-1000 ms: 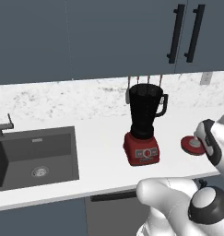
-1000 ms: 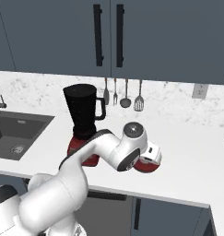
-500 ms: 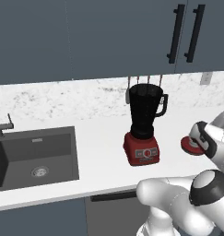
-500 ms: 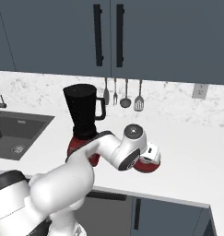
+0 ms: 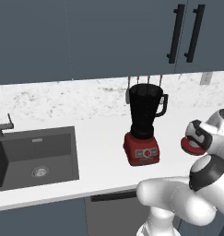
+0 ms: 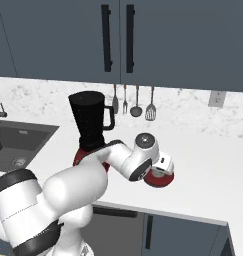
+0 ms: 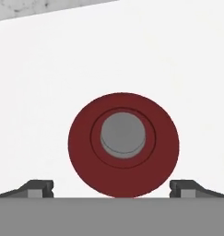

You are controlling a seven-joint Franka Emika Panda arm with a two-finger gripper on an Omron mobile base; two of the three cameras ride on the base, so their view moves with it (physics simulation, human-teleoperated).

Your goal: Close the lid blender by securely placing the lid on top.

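Lid (image 7: 123, 144) beyond wide-spread end effector (image 7: 111, 189) fingertips, ungrasped.

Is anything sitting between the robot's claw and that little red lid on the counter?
Nothing visible. In the hand view the open gripper looks straight at the lid, its fingertips wide on either side. The lid lies flat on the bare white counter, right of the blender.

Lid (image 7: 123, 152): matt red, plastic-looking, smooth; centre cap flat grey. Blender (image 5: 143, 124) jar: dark, near-black, slight sheen; base red, smooth. Counter (image 5: 102, 156): plain white, matt. Backsplash (image 6: 38, 97): speckled, marble-like. Sink (image 5: 35, 154): dark grey, matt. Cabinets (image 6: 68, 40): slate blue, matt; handles black. Utensils (image 6: 136, 102): metallic grey.
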